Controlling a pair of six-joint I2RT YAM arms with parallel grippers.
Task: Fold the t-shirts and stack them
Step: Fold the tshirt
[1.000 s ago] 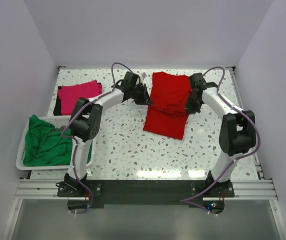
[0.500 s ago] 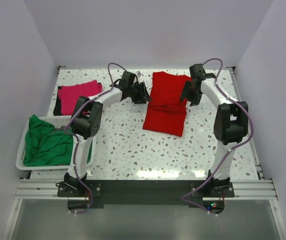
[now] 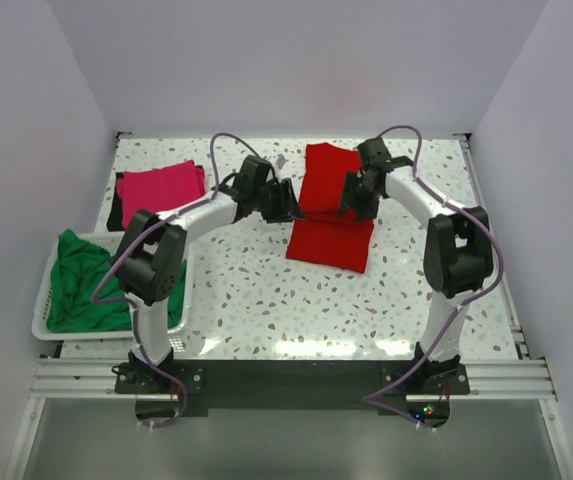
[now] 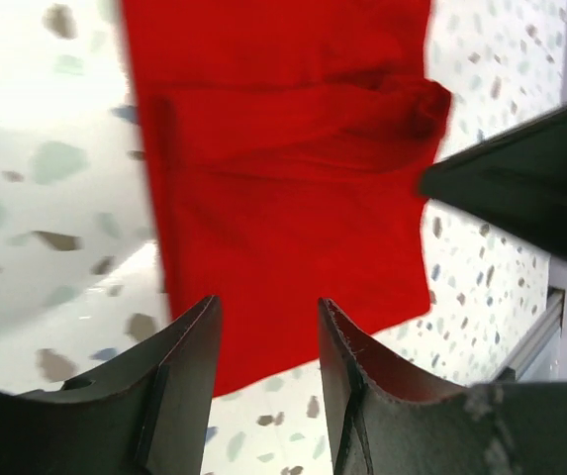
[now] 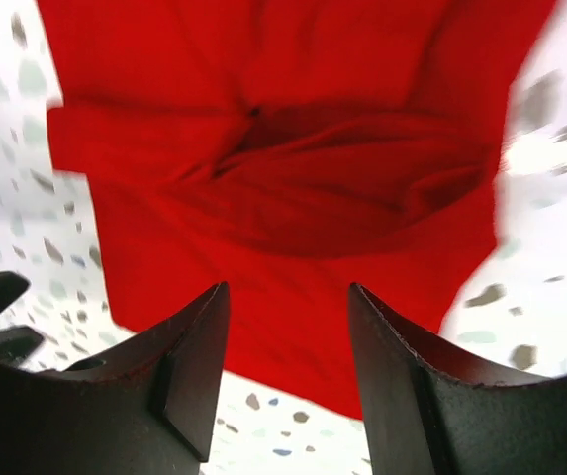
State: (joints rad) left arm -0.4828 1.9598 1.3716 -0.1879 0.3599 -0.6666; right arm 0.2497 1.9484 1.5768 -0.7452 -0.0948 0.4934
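Red fabric fills the middle of both wrist views. The large bright red cloth t-shirt [image 3: 328, 218] lies on the white speckled tabletop [image 3: 256, 290], just right of centre in the overhead frame. It is partly folded, with a narrower upper layer doubled over a wider lower panel and a bunched ridge running across it.

The left gripper [image 3: 284, 200] sits at the shirt's left edge in the overhead frame. Its wrist view shows the two dark fingers [image 4: 186, 381] spread apart at the bottom of the frame with nothing between them, and the red shirt [image 4: 283, 198] lies beyond their tips. The right gripper [image 3: 353, 196] reaches in from the right, over the shirt's upper right part. In its own view the jaws are likewise parted and empty, the fingers [image 5: 192, 381] framing the creased red cloth [image 5: 293, 178] from above. From these frames I cannot tell whether either gripper touches the fabric. Each wrist view also catches the opposite gripper as a dark shape at its edge.

In the upper left of the overhead frame, a folded magenta-pink t-shirt [image 3: 161, 188] lies flat on the table, with a strip of dark cloth [image 3: 116, 210] showing at its left side. Lower down at the left edge, a rumpled green t-shirt [image 3: 81, 285] is heaped in a white plastic basket [image 3: 38, 305]. Both are well apart from the red shirt.
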